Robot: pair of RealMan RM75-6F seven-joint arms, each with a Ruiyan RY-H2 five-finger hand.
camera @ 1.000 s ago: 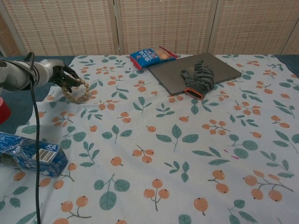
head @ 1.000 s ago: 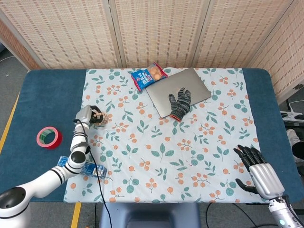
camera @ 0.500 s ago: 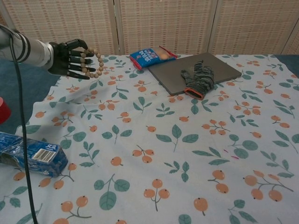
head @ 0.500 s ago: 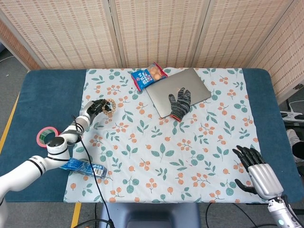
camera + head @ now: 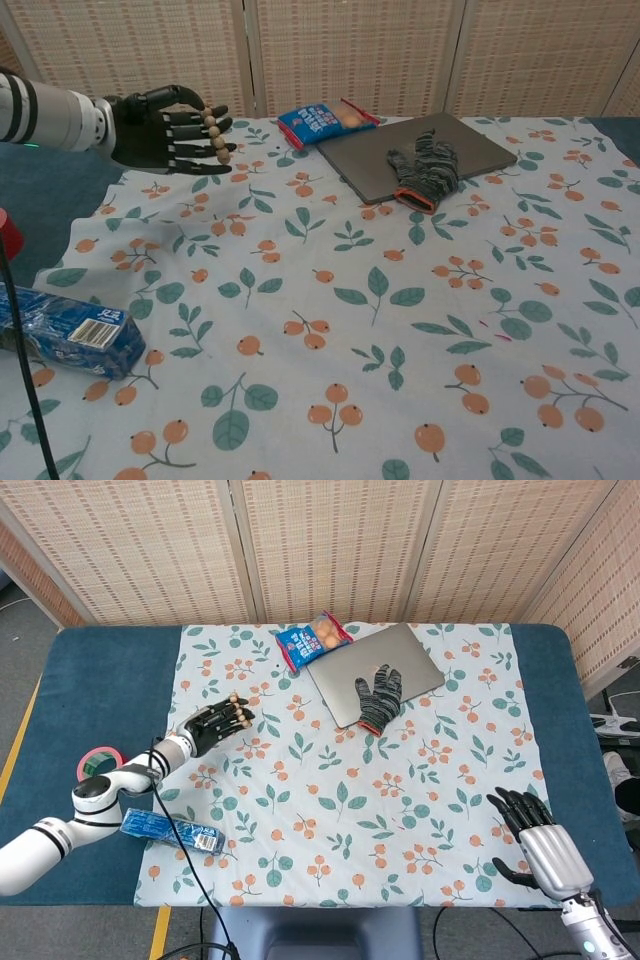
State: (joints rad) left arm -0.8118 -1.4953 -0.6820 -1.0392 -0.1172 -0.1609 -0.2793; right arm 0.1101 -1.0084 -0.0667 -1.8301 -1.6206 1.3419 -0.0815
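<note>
My left hand [image 5: 214, 725] [image 5: 165, 130] hovers above the left part of the floral tablecloth [image 5: 350, 790]. A string of wooden beads [image 5: 236, 712] [image 5: 215, 133] is draped across its dark fingers, which hold it off the cloth. My right hand [image 5: 545, 848] hovers at the table's front right corner with fingers apart and nothing in it; the chest view does not show it.
A grey laptop [image 5: 375, 675] [image 5: 425, 150] with a knit glove [image 5: 379, 698] [image 5: 425, 170] on it lies at the back. A blue snack bag [image 5: 313, 640] [image 5: 325, 122] sits beside it. Red tape roll [image 5: 95, 765] and a blue packet [image 5: 170, 831] [image 5: 65, 330] lie left.
My left hand has lifted the beads off the cloth and carried them right, its arm stretching out higher and closer to the tape roll. The right hand barely moved.
</note>
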